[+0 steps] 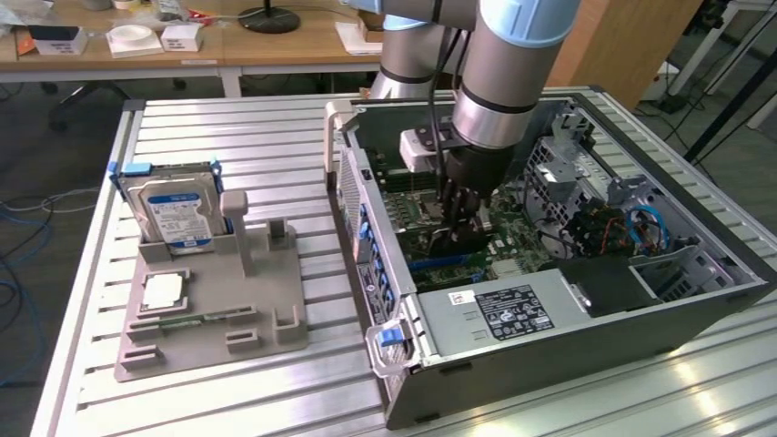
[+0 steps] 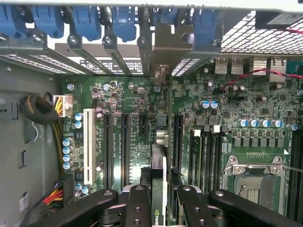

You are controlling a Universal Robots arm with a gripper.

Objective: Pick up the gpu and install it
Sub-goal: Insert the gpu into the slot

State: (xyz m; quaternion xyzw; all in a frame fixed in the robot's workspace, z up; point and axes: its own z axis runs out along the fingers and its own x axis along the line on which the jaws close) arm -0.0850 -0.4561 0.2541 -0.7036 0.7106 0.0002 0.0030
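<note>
- gripper (image 1: 457, 238) down inside the open PC case (image 1: 680, 300), fingers (image 2: 138, 208) clamped on the gpu (image 2: 158, 182)
- gpu held edge-on just above the motherboard (image 2: 227, 113), lined up along its expansion slots (image 2: 125, 142)
- hard drive (image 1: 177, 214) upright in the grey fixture (image 1: 218, 314) beside the case, well apart from the gripper

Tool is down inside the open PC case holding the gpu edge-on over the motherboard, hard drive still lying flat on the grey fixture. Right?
Not quite. The hard drive stands upright in the grey fixture, as the exterior view shows. The rest holds: the tool is inside the PC case, gripping the gpu edge-on over the motherboard.
</note>
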